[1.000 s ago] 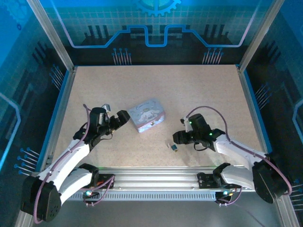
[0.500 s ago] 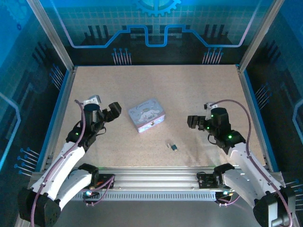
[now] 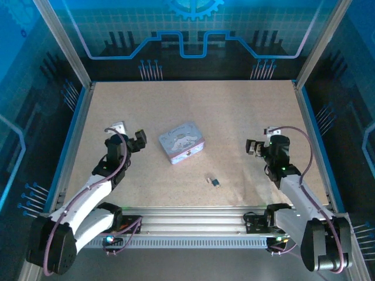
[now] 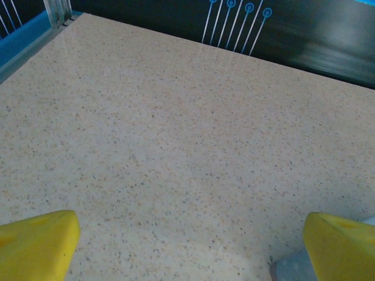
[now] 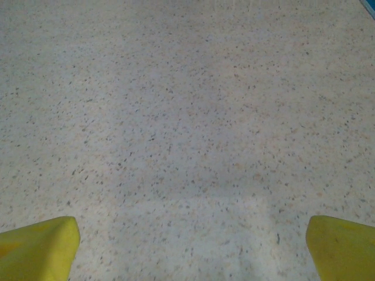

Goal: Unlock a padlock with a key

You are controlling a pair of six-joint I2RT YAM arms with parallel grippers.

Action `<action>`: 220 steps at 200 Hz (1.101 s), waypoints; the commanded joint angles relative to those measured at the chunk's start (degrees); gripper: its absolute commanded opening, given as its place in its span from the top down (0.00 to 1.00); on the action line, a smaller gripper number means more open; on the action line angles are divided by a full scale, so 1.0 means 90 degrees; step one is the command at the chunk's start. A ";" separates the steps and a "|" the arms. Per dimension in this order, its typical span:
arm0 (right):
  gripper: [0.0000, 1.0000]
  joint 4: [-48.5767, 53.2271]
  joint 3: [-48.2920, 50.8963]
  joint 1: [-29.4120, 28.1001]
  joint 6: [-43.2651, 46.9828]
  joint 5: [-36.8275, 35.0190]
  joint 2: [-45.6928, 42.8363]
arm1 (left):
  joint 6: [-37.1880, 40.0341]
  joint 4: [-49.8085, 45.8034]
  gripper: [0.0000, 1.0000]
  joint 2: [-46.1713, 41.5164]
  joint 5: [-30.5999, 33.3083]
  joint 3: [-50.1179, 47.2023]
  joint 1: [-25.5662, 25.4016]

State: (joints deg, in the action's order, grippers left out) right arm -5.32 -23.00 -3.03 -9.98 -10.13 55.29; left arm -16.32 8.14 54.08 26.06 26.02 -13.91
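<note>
The tiny dark padlock [image 3: 216, 182] lies on the speckled table near the front, between the two arms. A thin pale bit at its left end looks like the key [image 3: 209, 178]; I cannot tell whether it sits in the lock. My right gripper [image 3: 251, 147] hovers well to the right of and behind the padlock, open, with nothing between its yellow fingertips [image 5: 36, 249]. My left gripper [image 3: 139, 140] stands open just left of the tin. Bare table lies between its fingertips [image 4: 35, 244].
A pale blue tin [image 3: 181, 142] with a white cartoon figure sits in the middle of the table; its corner [image 4: 288, 270] shows beside my left gripper's right finger. Aluminium rails and blue walls [image 3: 75, 126] frame the table.
The right gripper has drawn back to the right, away from the padlock, and opened. The left gripper has pulled back to the left, away from the tin. The padlock stays put.
</note>
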 commanded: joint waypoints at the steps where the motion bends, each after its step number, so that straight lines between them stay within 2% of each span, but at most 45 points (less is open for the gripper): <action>1: 0.00 -0.1425 0.0229 0.0123 0.0187 0.0181 0.0301 | 0.0441 0.0827 0.01 0.0235 0.0296 -0.0172 0.0071; 38: 0.00 -0.2959 0.0466 0.0197 0.0366 0.0467 0.1187 | 0.0859 0.1440 0.01 0.0823 0.0292 -0.0175 0.0096; 60: 0.00 -0.3737 0.0462 0.0236 0.0477 0.0751 0.1826 | 0.1301 0.2168 0.01 0.1285 0.0300 -0.0224 0.0135; 71: 0.00 -0.3623 0.0276 0.0242 0.0676 0.0926 0.1986 | 0.1453 0.2588 0.01 0.1586 0.0264 -0.0263 0.0173; 85: 0.00 -0.4012 0.0302 0.0244 0.0864 0.1044 0.2222 | 0.1684 0.3067 0.01 0.1963 0.0145 -0.0282 0.0236; 97: 0.00 -0.4361 0.0355 0.0282 0.0874 0.1051 0.2456 | 0.1919 0.2867 0.01 0.2178 0.0032 -0.0110 0.0268; 126: 0.00 -0.5056 0.0417 0.0296 0.0908 0.1219 0.3107 | 0.2536 0.4102 0.01 0.2726 -0.0244 -0.0372 0.0337; 137: 0.00 -0.5272 0.0391 0.0295 0.0951 0.1279 0.3360 | 0.2517 0.4170 0.01 0.2848 -0.0409 -0.0368 0.0402; 161: 0.00 -0.4606 0.0046 0.0306 0.0980 0.1351 0.3361 | 0.2581 0.4656 0.01 0.3205 -0.0908 -0.0557 0.0484; 173: 0.00 -0.4325 -0.0114 0.0214 0.1029 0.1179 0.3398 | 0.2643 0.5181 0.01 0.3424 -0.0932 -0.0695 0.0519; 188: 0.00 -0.4304 -0.0138 0.0146 0.1064 0.1091 0.3416 | 0.2476 0.5098 0.01 0.3335 -0.1292 -0.0760 0.0688; 205: 0.00 -0.4294 -0.0140 0.0151 0.1064 0.1082 0.3418 | 0.2346 0.5038 0.01 0.3398 -0.1318 -0.0691 0.0796; 220: 0.00 -0.4291 -0.0140 0.0137 0.1064 0.1075 0.3416 | 0.2136 0.4816 0.01 0.3481 -0.1613 -0.0554 0.1037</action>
State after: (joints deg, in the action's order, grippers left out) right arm -44.56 -23.53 -1.45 -1.39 0.27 85.52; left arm 4.82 49.43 84.36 16.67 19.70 -7.38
